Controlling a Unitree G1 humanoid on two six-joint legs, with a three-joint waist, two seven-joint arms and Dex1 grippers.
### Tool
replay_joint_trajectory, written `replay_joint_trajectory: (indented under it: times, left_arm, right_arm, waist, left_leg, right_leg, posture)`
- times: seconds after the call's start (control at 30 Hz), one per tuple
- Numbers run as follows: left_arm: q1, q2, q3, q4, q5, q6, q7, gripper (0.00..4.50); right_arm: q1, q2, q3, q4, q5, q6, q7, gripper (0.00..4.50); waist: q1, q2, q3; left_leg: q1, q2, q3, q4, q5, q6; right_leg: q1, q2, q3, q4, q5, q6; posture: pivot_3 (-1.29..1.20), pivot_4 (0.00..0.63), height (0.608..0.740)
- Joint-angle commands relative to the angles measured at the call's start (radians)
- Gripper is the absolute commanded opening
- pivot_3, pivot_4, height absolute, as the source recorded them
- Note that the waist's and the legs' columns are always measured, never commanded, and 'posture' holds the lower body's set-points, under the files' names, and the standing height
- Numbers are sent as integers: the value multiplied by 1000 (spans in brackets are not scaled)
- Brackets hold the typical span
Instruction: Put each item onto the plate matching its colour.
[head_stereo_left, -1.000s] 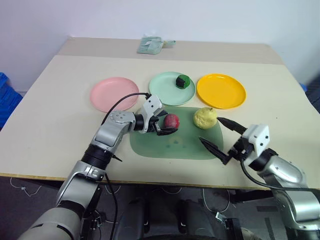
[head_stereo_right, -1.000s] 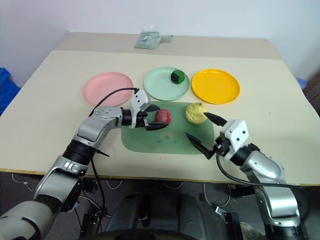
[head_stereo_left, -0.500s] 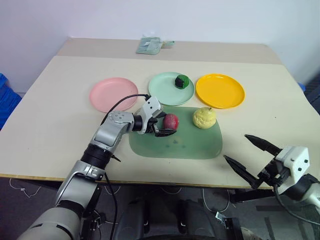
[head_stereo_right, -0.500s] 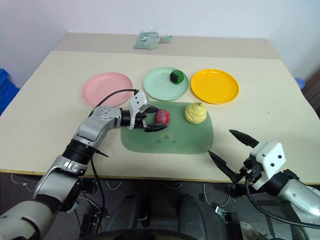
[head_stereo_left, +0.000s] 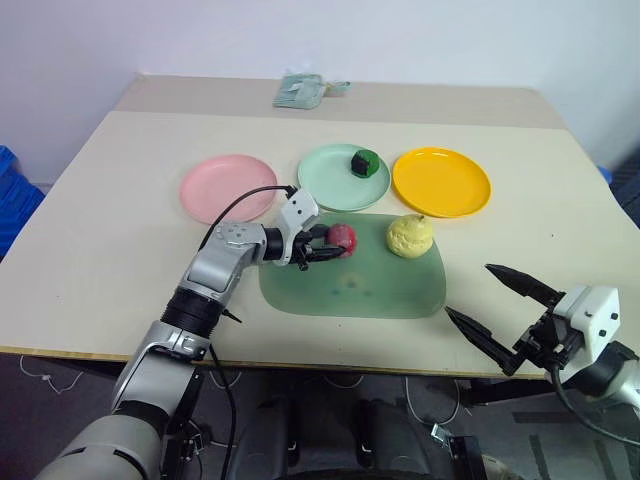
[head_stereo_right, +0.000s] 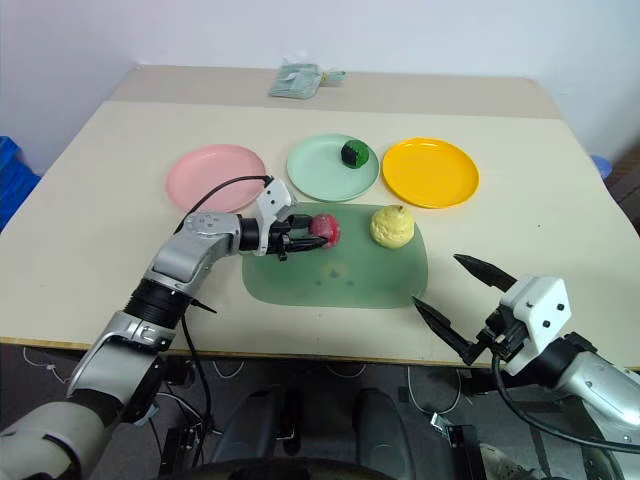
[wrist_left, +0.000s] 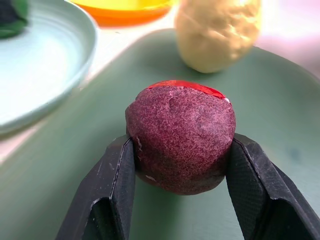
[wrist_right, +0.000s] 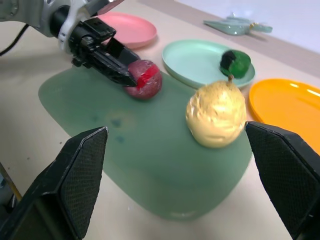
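Three round shallow plates of smooth plastic are seen in a row on the pale worktop (head_stereo_left: 100, 200): a pink plate (head_stereo_left: 228, 187), a mint green plate (head_stereo_left: 336, 177) and an orange-yellow plate (head_stereo_left: 441, 181). Just in front of them one large green tray (head_stereo_left: 350, 290) is laid, a flat rounded rectangle with a matt surface.

Three toy fruits are counted. The dark green fruit (head_stereo_left: 365, 162), blocky with a black patch, is set on the far right part of the mint green plate. The pale yellow fruit (head_stereo_left: 410, 234), lumpy and pear-like with a short stem, is placed on the tray near its far right corner, close to the orange-yellow plate. The red ball (head_stereo_left: 341, 238), rough and grainy with one glossy red patch, is found at the tray's far edge, between the tray's middle and the mint green plate.

Two grippers are seen. The left gripper (wrist_left: 180, 165) is closed on the red ball, whose sides are pressed by the two black fingers (wrist_left: 112, 185). The right gripper (head_stereo_left: 500, 312) is held off the near right corner of the worktop, well apart from the fruits, its jaws spread wide and nothing held between them.

One small pale green packet (head_stereo_left: 303, 90) is seen at the far edge of the worktop.
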Motion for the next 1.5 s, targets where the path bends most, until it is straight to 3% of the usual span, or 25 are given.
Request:
replay_joint_trajectory:
  times: [0.03,0.13,0.3,0.5,0.67,0.7,0.93,1.0,1.17,1.33,1.5]
  left_arm:
    - [-47,-48,194,-51,-43,61,250,2071]
    - [-53,-87,340,-51,-24,63,510,2071]
    - [-30,-96,449,2,28,9,770,2071]
    - [-52,-93,488,131,35,-69,865,2071]
    - [-53,-87,482,181,20,-91,833,4448]
    - [-52,-89,484,181,15,-90,828,4486]
    - [133,-57,451,-148,-82,-44,634,4486]
    - [250,-4,394,-261,-73,-156,490,4486]
    - [491,209,370,-545,-334,24,86,4486]
    - [583,372,381,-636,-430,37,-136,4486]
    - [604,436,367,-647,-415,8,-200,4486]
  right_arm:
    - [-42,-24,21,1,-2,2,6,4500]
    - [-74,-31,46,21,-6,2,12,4500]
    - [-129,-39,82,52,-12,5,20,4500]
    - [-194,-46,117,93,-21,10,31,4500]
    - [-215,-42,127,119,-33,-1,46,4500]
    - [-217,-40,127,122,-34,-2,48,4500]
    - [-315,-14,198,212,-106,-7,4,4500]
    - [-363,-2,234,252,-123,-1,-9,4500]
    - [-488,27,307,386,-192,-15,-33,4500]
    - [-596,46,335,517,-239,-52,-43,4500]
    - [-675,52,348,625,-266,-92,-30,4500]
  waist:
    - [0,0,0]
    - [0,-1,0]
    - [0,-1,1]
    - [10,-2,0]
    - [26,-2,0]
    - [26,-2,0]
    - [15,-2,0]
    - [0,-1,0]
    - [-13,-1,0]
    - [-7,1,0]
    - [-10,1,0]
  left_leg:
    - [0,0,0,0,0,0]
    - [0,0,-1,0,0,0]
    - [0,0,0,0,0,0]
    - [1,-1,0,1,0,0]
    - [1,-1,0,1,0,0]
    - [1,-1,0,1,0,0]
    - [1,0,1,0,0,0]
    - [1,0,1,-1,0,-1]
    - [1,1,1,-2,1,-3]
    - [1,0,1,-3,-1,-6]
    - [1,0,2,-3,-2,-6]
  right_leg:
    - [0,0,0,0,0,0]
    - [0,0,0,0,0,1]
    - [1,2,0,1,2,5]
    - [2,2,-1,1,2,5]
    - [2,2,-1,1,2,5]
    - [2,2,-1,1,2,5]
    - [1,0,0,0,2,4]
    - [0,0,0,1,1,1]
    - [-2,-2,2,1,0,-1]
    - [-2,-4,1,0,1,-2]
    - [-2,-4,1,-1,1,-2]
  posture:
    - [0,150,740]
    - [0,150,740]
    - [0,150,740]
    - [0,150,740]
    - [0,150,740]
    - [0,150,740]
    - [0,150,740]
    - [0,150,740]
    - [0,150,740]
    - [0,150,740]
    - [0,150,740]
